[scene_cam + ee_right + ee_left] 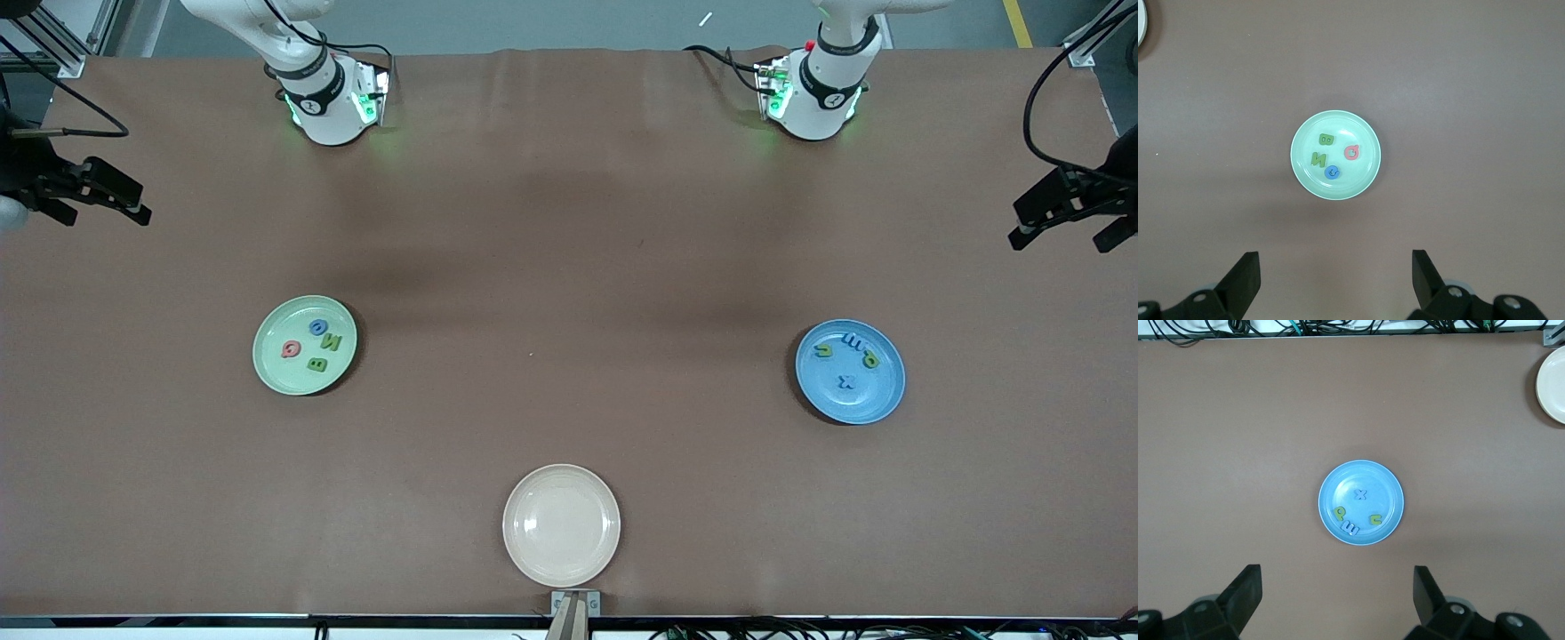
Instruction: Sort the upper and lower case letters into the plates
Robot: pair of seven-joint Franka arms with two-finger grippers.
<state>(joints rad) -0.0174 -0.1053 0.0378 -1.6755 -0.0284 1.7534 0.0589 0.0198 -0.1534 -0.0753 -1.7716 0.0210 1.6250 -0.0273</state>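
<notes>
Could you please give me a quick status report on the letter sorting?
Both claws, left and right, open, waiting at table ends. Four letters in green plate, four in blue plate. Beige plate empty.

a robotics lab, by the look of it: two white robot arm bases (333,102) bolted at the table's twelve o'clock edge, plain brown table cover (569,222), aluminium framing (53,44) at ten o'clock, cables (756,629) trailing at six, grey shop floor (551,22).
</notes>
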